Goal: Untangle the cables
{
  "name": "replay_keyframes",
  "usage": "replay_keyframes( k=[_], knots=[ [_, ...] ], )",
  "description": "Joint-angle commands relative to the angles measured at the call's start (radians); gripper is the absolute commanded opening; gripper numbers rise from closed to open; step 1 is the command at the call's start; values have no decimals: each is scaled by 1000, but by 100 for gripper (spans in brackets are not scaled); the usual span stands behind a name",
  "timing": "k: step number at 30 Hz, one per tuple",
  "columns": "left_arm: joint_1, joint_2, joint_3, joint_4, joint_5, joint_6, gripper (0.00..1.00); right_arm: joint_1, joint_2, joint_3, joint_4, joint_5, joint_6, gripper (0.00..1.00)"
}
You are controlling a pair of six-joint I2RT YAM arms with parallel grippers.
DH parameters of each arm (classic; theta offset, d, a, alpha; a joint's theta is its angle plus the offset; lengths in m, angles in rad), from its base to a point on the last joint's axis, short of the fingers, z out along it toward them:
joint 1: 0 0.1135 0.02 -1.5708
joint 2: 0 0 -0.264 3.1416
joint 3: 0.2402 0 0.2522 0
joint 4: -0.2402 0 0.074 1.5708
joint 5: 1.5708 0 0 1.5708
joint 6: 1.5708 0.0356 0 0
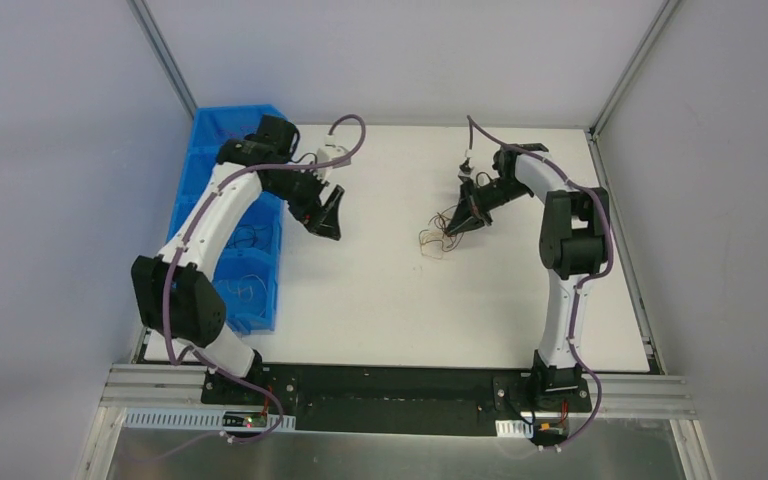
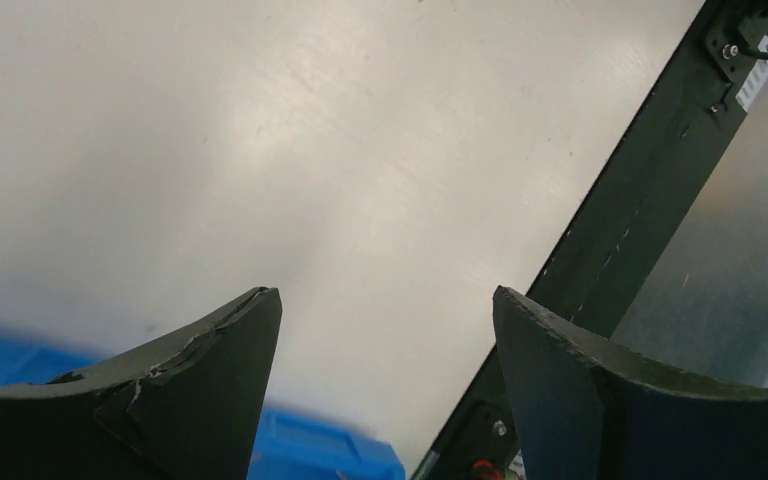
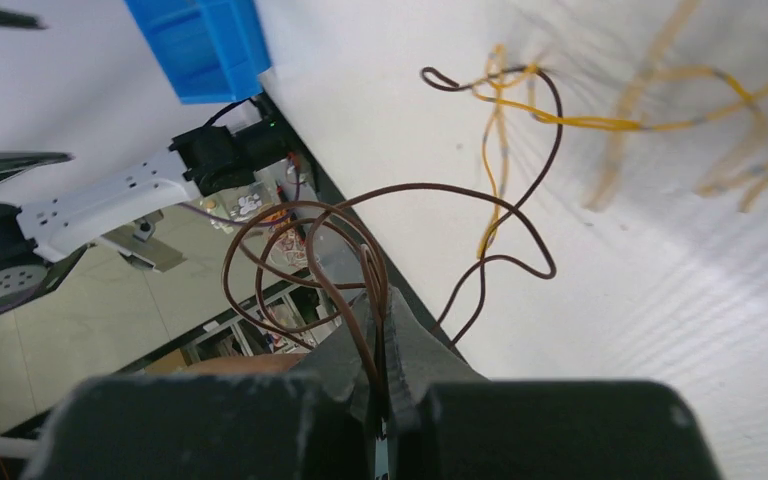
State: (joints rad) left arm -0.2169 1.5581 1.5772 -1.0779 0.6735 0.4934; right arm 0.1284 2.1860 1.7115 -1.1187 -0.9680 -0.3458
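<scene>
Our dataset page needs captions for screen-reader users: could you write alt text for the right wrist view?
The right gripper, shut, pinches thin brown loops of the cables, which rise from its fingertips and trail onto the white table, where they tangle with yellow strands. A blue bin shows at the top left.

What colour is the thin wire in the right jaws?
Thin looping wire: dark brown, clearest in right wrist view.

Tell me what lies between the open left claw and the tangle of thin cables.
Nothing: the top view shows only bare white tabletop between the left claw and the thin brown and yellow cables.
</scene>
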Motion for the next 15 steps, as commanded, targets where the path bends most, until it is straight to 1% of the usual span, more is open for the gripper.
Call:
replay_keyframes(
  k=[1, 3, 6, 8, 10, 11, 13, 15],
  knots=[
    [-111, 65, -77, 319, 174, -50, 79, 13, -103, -25, -25, -134, -61, 0],
    [-151, 114, -93, 426, 200, -79, 76, 25, -115, -42, -27, -125, -94, 0],
    [-183, 181, -107, 576, 203, -159, 67, 34, -123, -59, -36, -112, -113, 0],
    [-191, 186, -143, 673, 206, -228, 64, 33, -144, -80, -41, -58, -132, 0],
    [-193, 170, -213, 796, 204, -302, 61, 34, -215, -118, -39, -1, -201, 0],
    [-194, 174, -237, 847, 208, -351, 60, 34, -258, -148, -14, 23, -210, 0],
    [-220, 215, -241, 881, 216, -397, 61, 36, -333, -195, 25, 54, -216, 0],
    [-252, 274, -212, 887, 231, -384, 64, 40, -357, -218, 70, 134, -183, 0]
  ],
)
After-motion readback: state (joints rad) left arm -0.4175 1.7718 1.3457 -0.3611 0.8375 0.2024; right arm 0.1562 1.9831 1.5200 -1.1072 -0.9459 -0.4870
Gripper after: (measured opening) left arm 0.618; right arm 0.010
